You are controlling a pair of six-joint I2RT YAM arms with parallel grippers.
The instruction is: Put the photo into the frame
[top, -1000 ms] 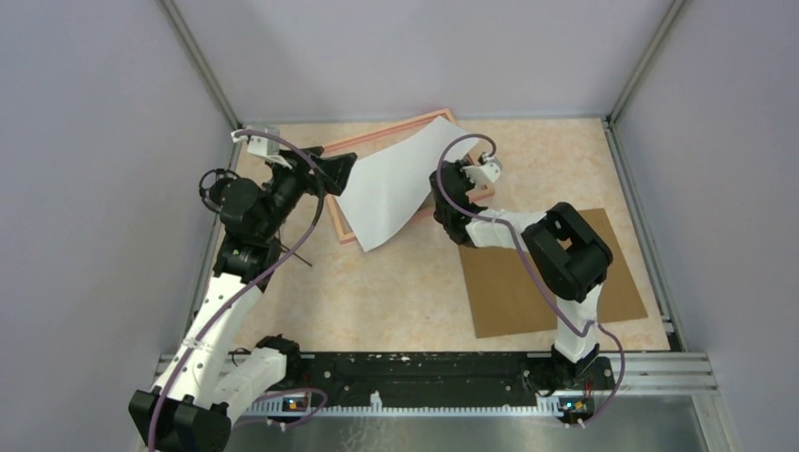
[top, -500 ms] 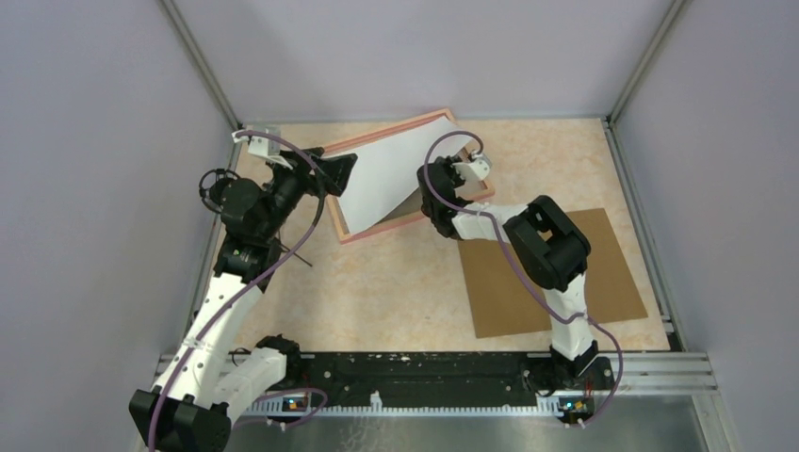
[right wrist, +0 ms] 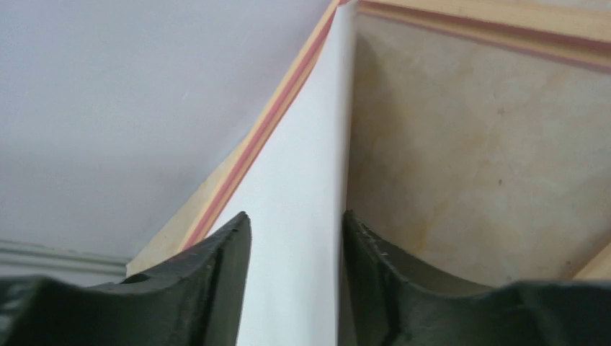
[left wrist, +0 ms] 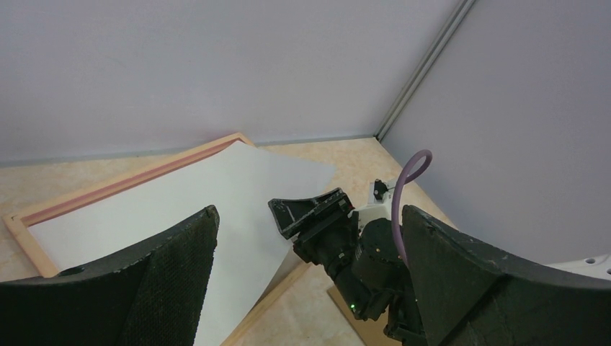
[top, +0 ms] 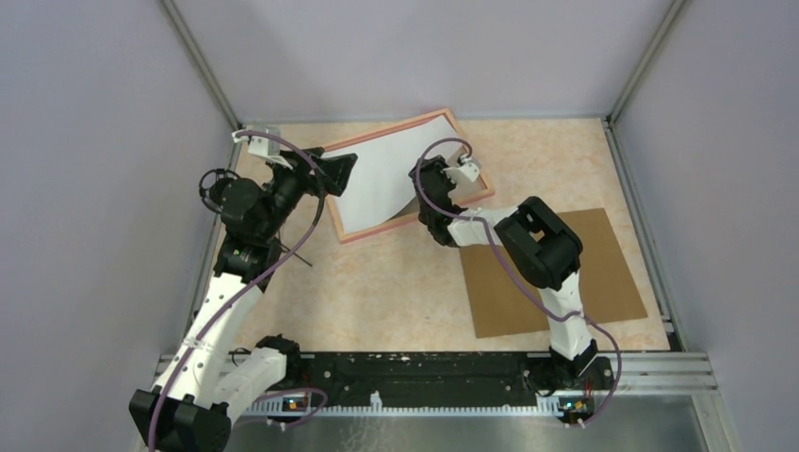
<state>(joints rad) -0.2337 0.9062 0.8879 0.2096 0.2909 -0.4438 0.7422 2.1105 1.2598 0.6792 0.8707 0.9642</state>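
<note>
Here, on our desk (top: 396, 282), a brown cardboard sheet (top: 612, 282) lies toward the near right corner, while the pink frame (left wrist: 130, 177) sits by the far edge, left of centre. The photo (top: 377, 184) rests white side up inside the frame, its right edge raised off the rail. Our left gripper (top: 342, 175) hovers spread wide at the photo's left edge, holding nothing. Our right gripper (right wrist: 295, 216) stands parted, the raised edge between its fingers, unpinched.

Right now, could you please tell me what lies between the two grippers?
The photo, white back up over the frame, spans the stretch from the left gripper to the right gripper, as the top view shows.
</note>
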